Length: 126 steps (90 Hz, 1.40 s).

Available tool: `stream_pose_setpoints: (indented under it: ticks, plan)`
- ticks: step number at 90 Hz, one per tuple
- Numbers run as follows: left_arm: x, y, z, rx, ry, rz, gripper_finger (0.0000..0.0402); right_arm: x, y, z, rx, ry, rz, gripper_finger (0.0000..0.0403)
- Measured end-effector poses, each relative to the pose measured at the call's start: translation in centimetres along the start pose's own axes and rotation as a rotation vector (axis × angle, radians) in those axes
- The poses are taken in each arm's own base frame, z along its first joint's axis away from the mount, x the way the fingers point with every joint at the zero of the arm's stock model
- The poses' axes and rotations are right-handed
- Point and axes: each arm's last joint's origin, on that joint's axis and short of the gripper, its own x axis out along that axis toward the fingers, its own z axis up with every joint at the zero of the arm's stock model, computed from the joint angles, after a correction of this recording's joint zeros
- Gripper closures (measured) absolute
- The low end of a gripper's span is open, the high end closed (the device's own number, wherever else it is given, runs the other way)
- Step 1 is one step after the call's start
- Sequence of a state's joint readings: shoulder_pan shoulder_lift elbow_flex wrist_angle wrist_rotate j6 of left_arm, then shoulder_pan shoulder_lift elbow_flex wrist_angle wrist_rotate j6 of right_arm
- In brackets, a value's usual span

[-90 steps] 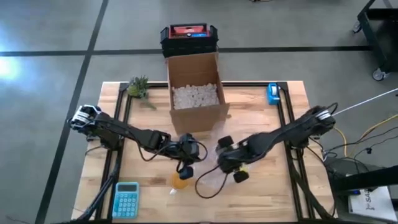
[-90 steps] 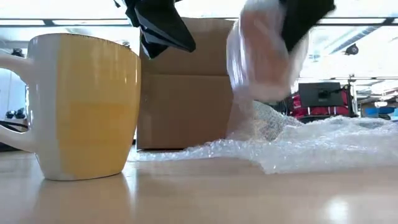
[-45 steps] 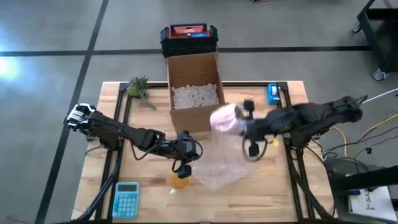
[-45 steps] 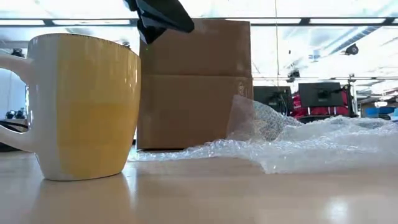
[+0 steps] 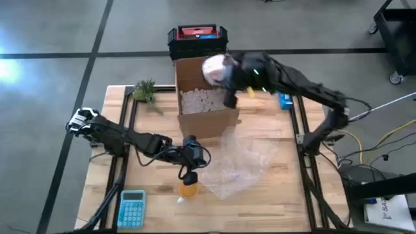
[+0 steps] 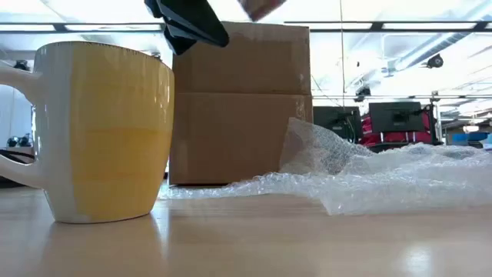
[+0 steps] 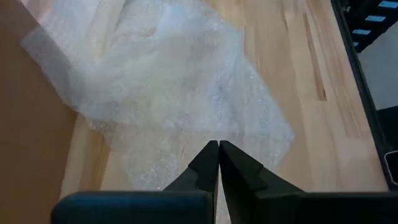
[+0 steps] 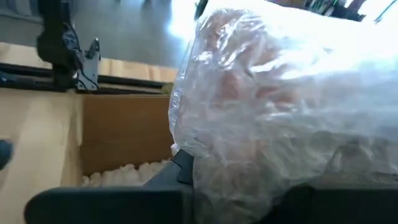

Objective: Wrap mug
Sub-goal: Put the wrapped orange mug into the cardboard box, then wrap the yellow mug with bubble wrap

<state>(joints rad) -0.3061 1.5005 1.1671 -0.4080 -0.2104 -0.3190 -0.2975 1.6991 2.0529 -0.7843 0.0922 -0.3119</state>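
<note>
Over box (image 5: 202, 91) rim: right hand (image 5: 224, 79) holds wrapped bundle (image 5: 214, 67); table (image 5: 279, 195) right open

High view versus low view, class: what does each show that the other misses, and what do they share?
Only the high view shows the right gripper holding a bubble-wrapped bundle over the open box, the packing peanuts inside it, the blue calculator, the small plant and the black-and-red case. Only the low view shows the room behind. Both show the yellow mug, the cardboard box, the loose bubble wrap sheet and the left gripper above the mug.
</note>
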Motion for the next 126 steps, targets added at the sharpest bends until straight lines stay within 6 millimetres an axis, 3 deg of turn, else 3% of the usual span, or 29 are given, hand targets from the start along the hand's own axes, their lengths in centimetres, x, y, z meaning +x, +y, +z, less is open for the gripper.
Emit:
stream_pose_setpoints:
  ticks: [12,39,56,74,83,92,112,126]
  plan:
    - [0.1,0.0,-0.6,0.023,0.044,0.001,0.0402,5.4,-1.3,-1.6,0.060,0.185,0.079,0.0372]
    - [0.1,-0.5,-1.2,0.054,0.066,-0.009,0.0402,13.4,0.5,-6.8,0.057,0.544,0.192,0.0369]
    - [0.1,-0.7,-1.3,0.059,0.067,-0.015,0.0402,15.7,1.3,-8.6,0.068,0.626,0.211,0.0338]
    - [0.1,-0.8,-1.3,0.059,0.067,-0.015,0.0402,16.2,1.4,-9.0,0.116,0.640,0.198,0.0256]
    - [0.1,-0.7,-1.3,0.066,0.068,-0.014,0.0402,14.8,1.3,-7.9,0.132,0.612,0.184,0.0213]
    - [0.1,-0.7,-1.3,0.085,0.060,0.008,0.0402,11.7,0.7,-5.8,0.121,0.533,0.171,0.0181]
    - [0.4,-0.3,-1.9,0.093,0.058,0.081,0.0402,2.7,-1.1,-1.4,0.107,0.316,0.118,0.0143]
    - [0.9,0.5,-2.5,0.097,0.019,0.239,0.0402,-4.5,-1.3,0.7,0.146,0.161,0.133,0.0135]
